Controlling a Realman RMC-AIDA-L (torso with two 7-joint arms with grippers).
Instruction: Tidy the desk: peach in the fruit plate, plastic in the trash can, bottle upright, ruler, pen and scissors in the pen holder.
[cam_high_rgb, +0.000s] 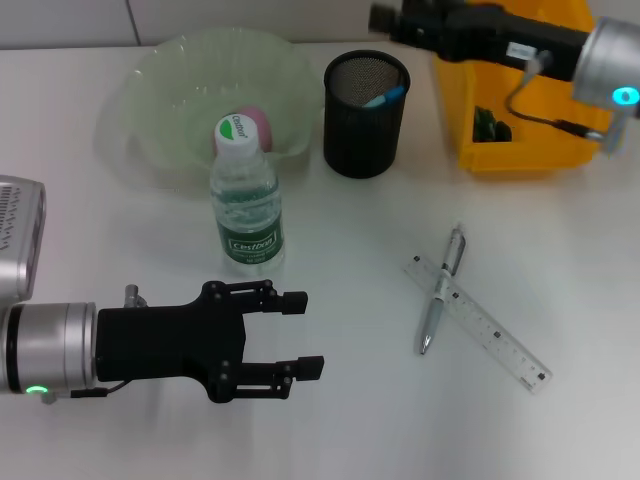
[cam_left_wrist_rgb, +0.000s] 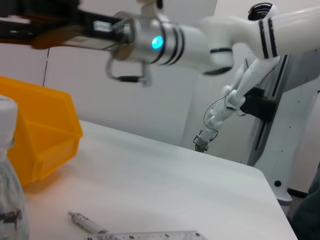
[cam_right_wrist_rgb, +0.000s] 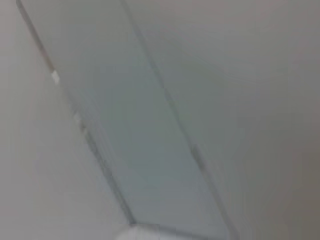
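On the smooth white table (cam_high_rgb: 330, 420), a clear plastic bottle (cam_high_rgb: 247, 205) stands upright before the translucent fruit plate (cam_high_rgb: 160, 90); a metal pen (cam_high_rgb: 441, 290) crosses a clear ruler (cam_high_rgb: 478, 323). The left claw (cam_high_rgb: 303, 334) lies level, spread wide and empty, near the bottle, while the right claw (cam_high_rgb: 385, 18) reaches over the yellow bin (cam_high_rgb: 520, 130), its spread unreadable.

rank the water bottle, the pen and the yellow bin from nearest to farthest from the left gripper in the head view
From the left gripper, at the table's front left:
1. Water bottle, upright just beyond the fingertips, in front of the plate.
2. Pen, lying across the ruler, off toward the right.
3. Yellow bin, far right corner, under the right arm.
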